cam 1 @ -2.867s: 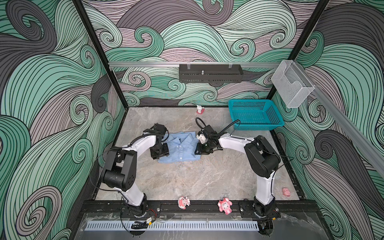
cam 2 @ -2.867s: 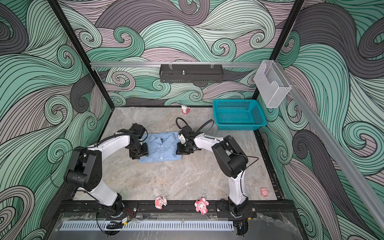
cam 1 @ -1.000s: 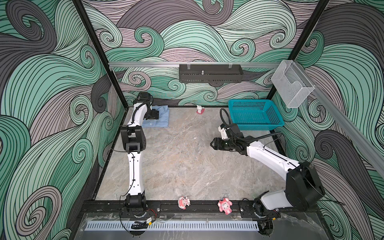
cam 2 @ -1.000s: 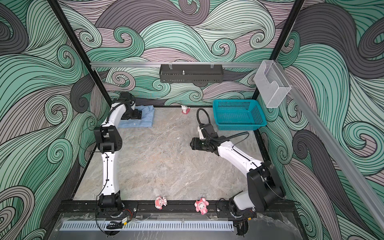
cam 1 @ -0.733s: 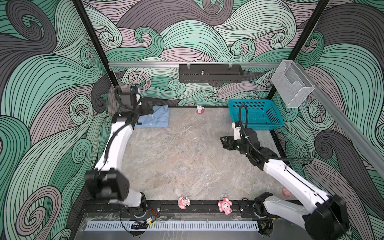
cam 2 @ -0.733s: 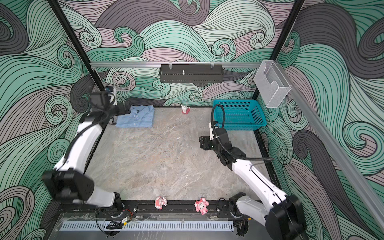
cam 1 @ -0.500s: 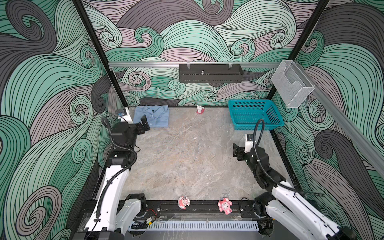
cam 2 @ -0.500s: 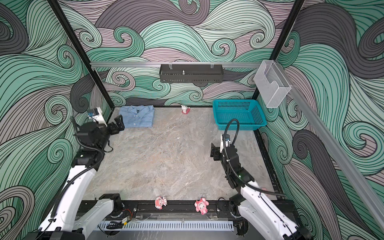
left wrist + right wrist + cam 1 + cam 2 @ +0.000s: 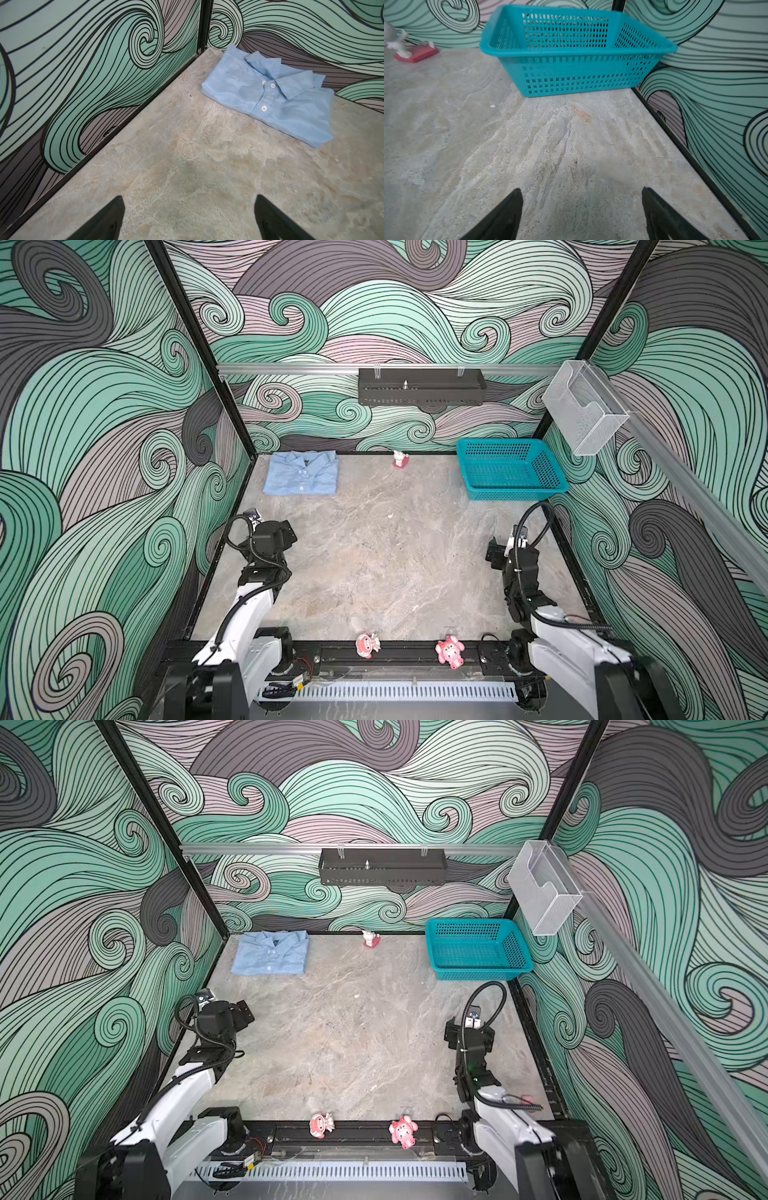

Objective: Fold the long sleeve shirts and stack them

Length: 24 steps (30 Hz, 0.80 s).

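Light blue cloth marks the task's thing: a light blue button-up shirt (image 9: pixel 301 472) of thin fabric is seen folded into a flat rectangle in the far left corner of the grey marbled stone-look tabletop (image 9: pixel 374 560). Its collar is turned toward the back wall and its small white buttons face up, as shown in both top views (image 9: pixel 271 953) and in the left wrist view (image 9: pixel 270 97). It appears to be a single garment, though what lies beneath the top layer cannot be told. The left gripper (image 9: pixel 286 531) is held over the near left part of the table, well apart from the shirt. In the wrist view (image 9: pixel 189 198) its black jaws are spread wide over bare stone. The right gripper (image 9: pixel 494 556) is held over the near right part, and its jaws are likewise parted around nothing (image 9: pixel 581 189). A teal perforated plastic basket (image 9: pixel 515 492) stands in the far right corner (image 9: pixel 571 74). A small white figurine on a red base (image 9: pixel 400 459) is placed between shirt and basket by the back wall. Two pink toy figures (image 9: pixel 368 645) are set on the black front rail.
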Each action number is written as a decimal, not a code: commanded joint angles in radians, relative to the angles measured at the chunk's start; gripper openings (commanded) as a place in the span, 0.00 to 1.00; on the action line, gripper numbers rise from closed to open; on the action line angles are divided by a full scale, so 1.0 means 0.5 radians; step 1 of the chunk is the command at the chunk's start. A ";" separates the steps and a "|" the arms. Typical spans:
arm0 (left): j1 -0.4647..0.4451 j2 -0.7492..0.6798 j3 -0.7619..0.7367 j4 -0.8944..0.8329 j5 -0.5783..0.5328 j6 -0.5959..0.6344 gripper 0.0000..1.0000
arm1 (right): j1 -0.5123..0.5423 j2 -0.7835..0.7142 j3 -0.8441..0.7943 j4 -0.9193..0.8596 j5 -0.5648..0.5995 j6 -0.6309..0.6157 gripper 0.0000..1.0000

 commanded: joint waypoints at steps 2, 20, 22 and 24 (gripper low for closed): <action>0.003 0.241 -0.105 0.550 -0.076 0.075 0.99 | -0.090 0.439 0.173 0.684 -0.253 -0.008 0.90; -0.003 1.105 0.047 1.350 0.341 0.477 0.99 | -0.237 1.014 0.524 0.616 -0.506 -0.048 0.99; -0.002 1.132 0.017 1.409 0.346 0.494 0.99 | -0.225 1.020 0.534 0.614 -0.499 -0.064 0.99; -0.003 1.042 0.109 1.065 0.325 0.412 0.99 | -0.181 1.020 0.560 0.556 -0.442 -0.098 0.99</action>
